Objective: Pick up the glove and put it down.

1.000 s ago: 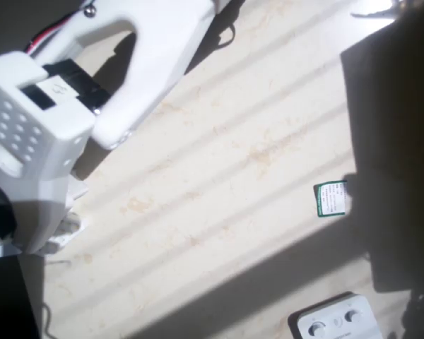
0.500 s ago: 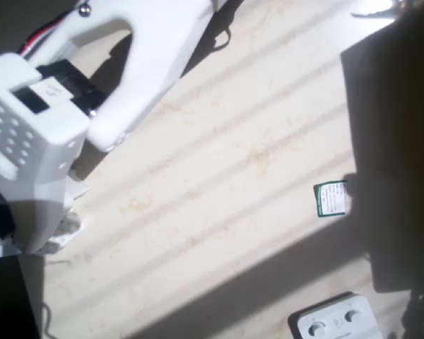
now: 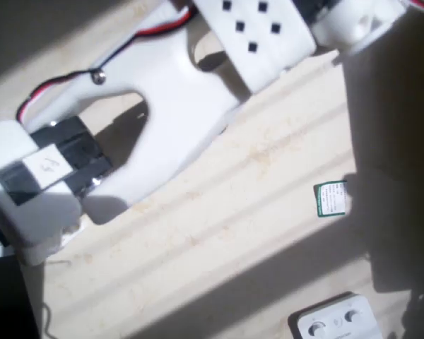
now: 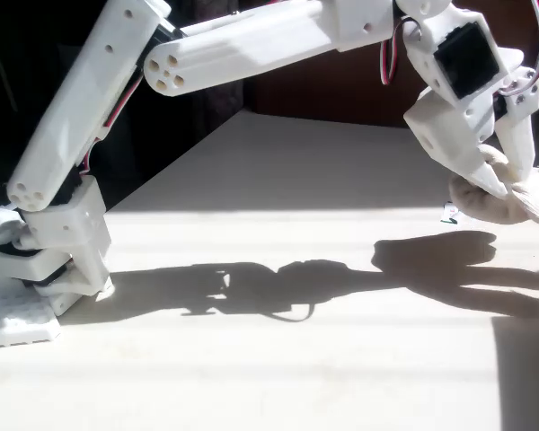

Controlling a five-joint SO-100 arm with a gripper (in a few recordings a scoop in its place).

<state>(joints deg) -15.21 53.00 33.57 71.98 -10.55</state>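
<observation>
In the fixed view the beige glove (image 4: 496, 209) hangs bunched at the right, a little above the table, and its shadow lies on the surface below. My gripper (image 4: 512, 187) comes down on it from above. The white fingers (image 4: 479, 172) are shut on the glove's upper folds. The glove's right part runs off the picture's edge. In the overhead view my white arm (image 3: 177, 106) stretches from the lower left to the top right, where the wrist (image 3: 353, 21) meets deep shadow.
A small green-and-white card (image 3: 331, 198) lies on the pale table (image 3: 219, 233); it also shows just left of the glove (image 4: 449, 214). A white box with round buttons (image 3: 332, 321) sits at the bottom edge. The arm's base (image 4: 36, 269) stands at the left.
In the overhead view the arm has swung and reached out toward the top right; its upper link now crosses the top of the picture. Card and box have not moved.
</observation>
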